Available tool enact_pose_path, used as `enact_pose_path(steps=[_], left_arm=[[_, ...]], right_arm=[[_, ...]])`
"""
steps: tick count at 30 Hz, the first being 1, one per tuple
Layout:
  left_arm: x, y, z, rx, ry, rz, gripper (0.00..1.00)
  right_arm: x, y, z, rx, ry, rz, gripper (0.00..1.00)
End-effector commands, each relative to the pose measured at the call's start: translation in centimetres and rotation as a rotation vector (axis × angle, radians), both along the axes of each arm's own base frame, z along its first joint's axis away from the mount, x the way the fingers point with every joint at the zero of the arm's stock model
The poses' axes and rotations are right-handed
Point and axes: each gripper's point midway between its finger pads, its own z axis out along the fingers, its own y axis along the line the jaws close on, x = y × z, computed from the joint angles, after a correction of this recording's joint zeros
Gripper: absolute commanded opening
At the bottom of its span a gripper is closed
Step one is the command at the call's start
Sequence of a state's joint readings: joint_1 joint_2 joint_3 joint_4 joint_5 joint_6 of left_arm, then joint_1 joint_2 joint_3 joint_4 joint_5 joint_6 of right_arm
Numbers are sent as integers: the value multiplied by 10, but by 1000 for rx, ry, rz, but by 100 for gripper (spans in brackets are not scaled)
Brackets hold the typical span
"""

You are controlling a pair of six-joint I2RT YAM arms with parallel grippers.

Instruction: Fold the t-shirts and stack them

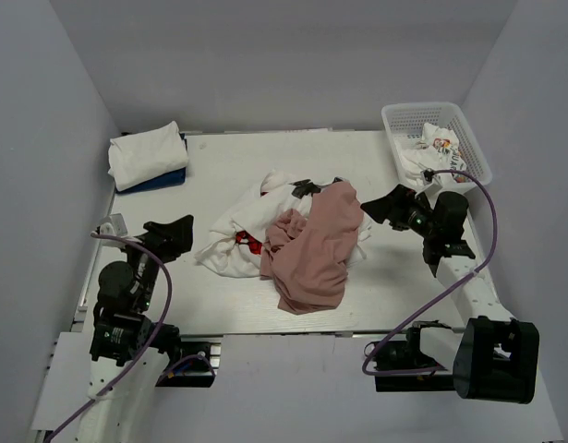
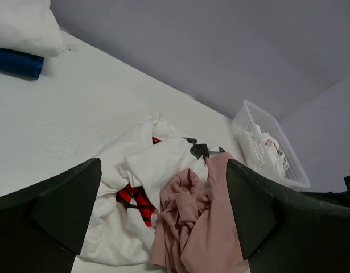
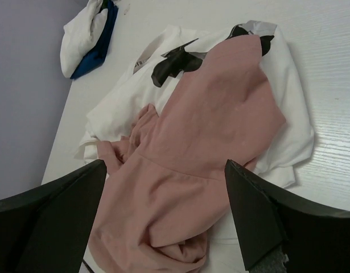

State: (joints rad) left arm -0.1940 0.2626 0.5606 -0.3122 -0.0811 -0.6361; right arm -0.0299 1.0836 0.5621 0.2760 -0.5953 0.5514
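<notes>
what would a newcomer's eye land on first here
The crumpled heap mid-table: a dusty-pink cloth tee lies over a white tee with black patches and a white tee with a red print. The open left gripper and right gripper flank it. At the far left corner a folded white tee sits on a blue one; a white plastic lattice basket stands far right.

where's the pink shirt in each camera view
Top external: the pink shirt lies mid-picture, draped over the white shirts.
Left wrist: bottom centre, between the fingers.
Right wrist: it fills the centre.
Shared landmark: the folded white-on-blue stack, top left in all three.
</notes>
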Motion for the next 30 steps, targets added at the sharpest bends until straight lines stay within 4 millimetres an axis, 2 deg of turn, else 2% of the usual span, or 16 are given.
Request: enact_pose_path(steps=[1, 4, 6, 7, 8, 10, 11, 12, 15, 17, 18, 20, 21, 25, 29, 30], left_arm=[[-1, 6, -13, -33, 49, 42, 100], [4, 7, -23, -23, 91, 55, 100], [10, 12, -34, -20, 140, 90, 100], [12, 12, -42, -12, 173, 91, 100], [18, 11, -54, 9, 223, 92, 100], [23, 2, -57, 14, 258, 51, 100], [26, 0, -60, 26, 269, 41, 100], [30, 0, -69, 35, 308, 42, 100], [35, -1, -77, 42, 340, 42, 100], [37, -1, -83, 55, 358, 41, 100], [39, -2, -83, 55, 360, 41, 100], [40, -3, -86, 65, 368, 30, 100], [40, -3, -86, 65, 368, 30, 100], [39, -1, -88, 78, 378, 38, 100], [38, 1, -91, 81, 386, 47, 100], [39, 2, -91, 83, 386, 56, 100]], right_arm=[[-6, 9, 26, 19, -47, 63, 90], [-16, 19, 35, -13, -108, 146, 90], [-7, 14, 40, -81, -89, 45, 90], [-16, 25, 26, -170, -57, 84, 90], [-14, 19, 18, -234, -2, 39, 90], [-13, 23, 13, -323, 7, 52, 90], [-22, 43, 8, -363, 6, 95, 90], [-18, 47, 5, -406, 5, 92, 90], [-46, 96, -36, -560, 67, 273, 90], [-63, 114, -57, -621, 80, 343, 90], [-77, 124, -82, -661, 120, 413, 90], [-82, 127, -99, -711, 118, 435, 90], [-90, 125, -122, -767, 160, 444, 90], [-83, 120, -151, -856, 158, 370, 90], [-80, 136, -151, -823, 113, 364, 90], [-77, 136, -150, -834, 106, 336, 85]])
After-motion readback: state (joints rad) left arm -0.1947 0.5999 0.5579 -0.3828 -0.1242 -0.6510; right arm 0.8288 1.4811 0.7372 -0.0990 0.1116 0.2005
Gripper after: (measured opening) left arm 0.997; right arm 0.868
